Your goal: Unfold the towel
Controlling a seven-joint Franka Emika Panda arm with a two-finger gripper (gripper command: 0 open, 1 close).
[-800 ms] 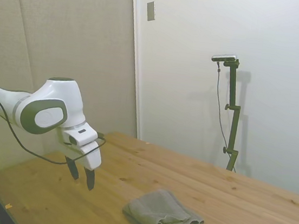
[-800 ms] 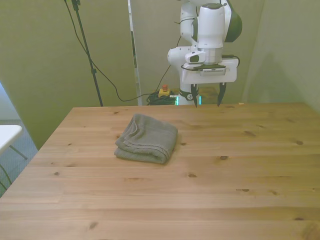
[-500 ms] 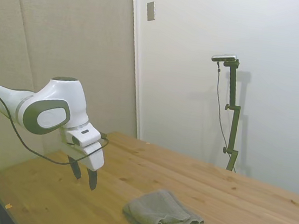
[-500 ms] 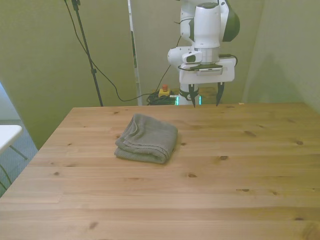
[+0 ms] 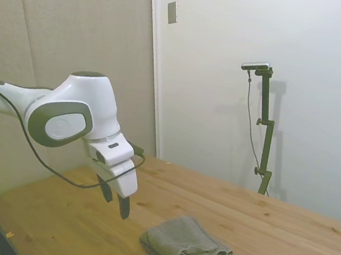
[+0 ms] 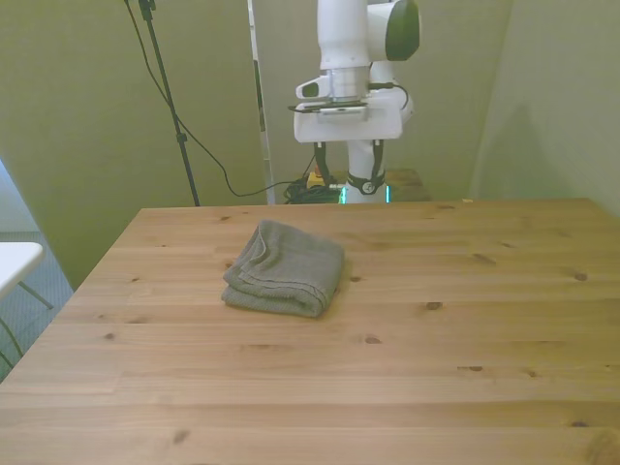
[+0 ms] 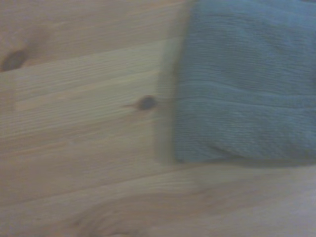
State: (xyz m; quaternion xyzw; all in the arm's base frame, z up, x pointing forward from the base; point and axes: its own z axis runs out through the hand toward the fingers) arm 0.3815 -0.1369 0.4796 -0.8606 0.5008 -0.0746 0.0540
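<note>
the towel (image 6: 285,267) lies folded on the table (image 6: 436,368), below and just ahead of the gripper (image 6: 347,161). the gripper hangs empty, fingers spread apart. it has swung over from the front view's right, closer to the towel, so a grasp looks near.

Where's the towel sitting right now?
The towel lies folded on the wooden table, toward the front view's left and nearer the far edge. The gripper hangs open above the table behind it, not touching it.

Pale wall (image 5: 238,80), wooden table (image 6: 436,368), beige panels (image 5: 76,35)
</note>
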